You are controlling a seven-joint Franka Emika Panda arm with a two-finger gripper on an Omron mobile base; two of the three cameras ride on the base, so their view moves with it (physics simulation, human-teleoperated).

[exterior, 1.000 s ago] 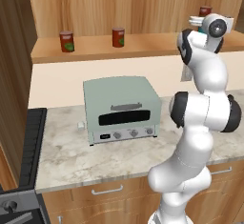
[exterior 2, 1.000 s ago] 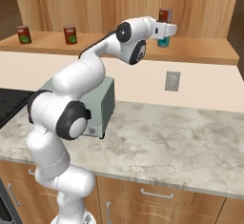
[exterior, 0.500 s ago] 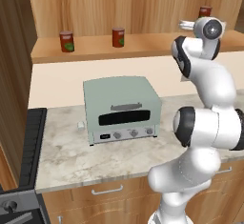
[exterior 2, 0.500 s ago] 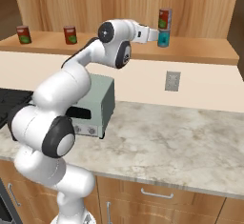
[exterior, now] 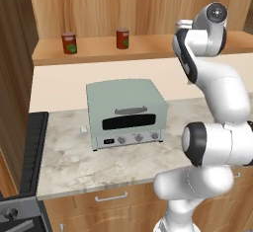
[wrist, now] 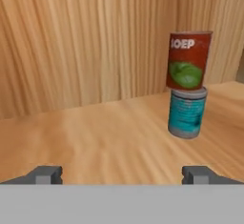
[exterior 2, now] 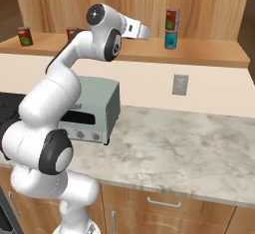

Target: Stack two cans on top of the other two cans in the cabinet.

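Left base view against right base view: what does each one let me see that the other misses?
Left base view: the toaster oven from the front, with door and knobs, and the black stove edge. Right base view: a red can stacked on the teal can, plus a wall outlet. Shared: two red cans standing apart on the cabinet shelf, the toaster oven, the white arm.
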